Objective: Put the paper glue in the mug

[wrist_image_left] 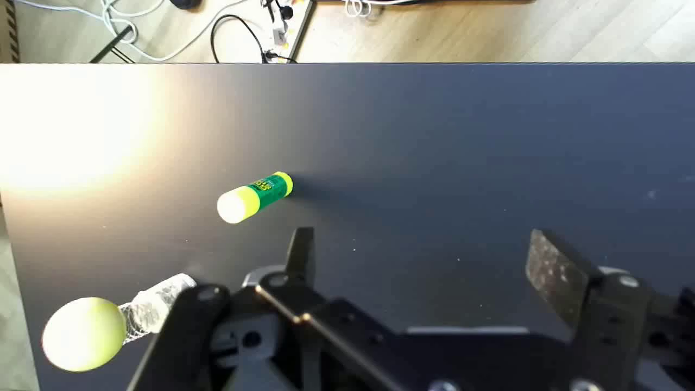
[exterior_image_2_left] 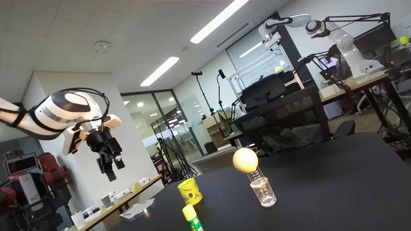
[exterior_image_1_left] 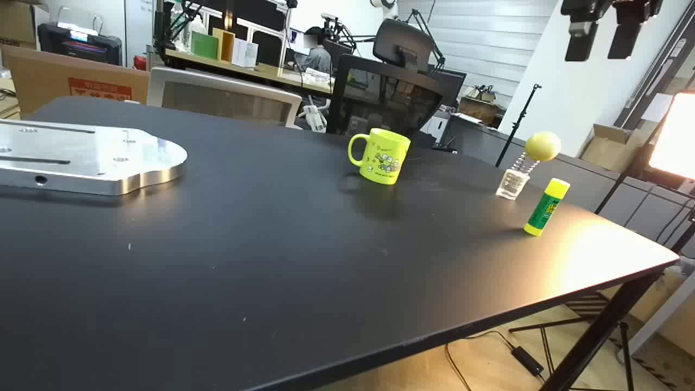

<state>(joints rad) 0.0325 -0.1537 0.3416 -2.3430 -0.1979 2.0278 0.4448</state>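
Observation:
The paper glue is a small green stick with yellow ends (exterior_image_1_left: 542, 212). It stands upright on the dark table and also shows in an exterior view (exterior_image_2_left: 194, 222) and in the wrist view (wrist_image_left: 270, 190). The lime yellow-green mug (exterior_image_1_left: 383, 157) stands upright with its handle and dark print visible; it also shows in an exterior view (exterior_image_2_left: 190, 192) but is out of the wrist view. My gripper (exterior_image_1_left: 600, 55) is open and empty, high above the table. In the wrist view, the glue lies ahead and left of my open fingers (wrist_image_left: 421, 233).
A yellow ball (exterior_image_1_left: 543, 146) on a spring and clear glass holder (exterior_image_1_left: 512, 183) stands close to the glue. A silver metal plate (exterior_image_1_left: 87, 155) lies on the far side of the table (exterior_image_1_left: 271, 271). The table edge runs near the glue. Chairs stand behind the table.

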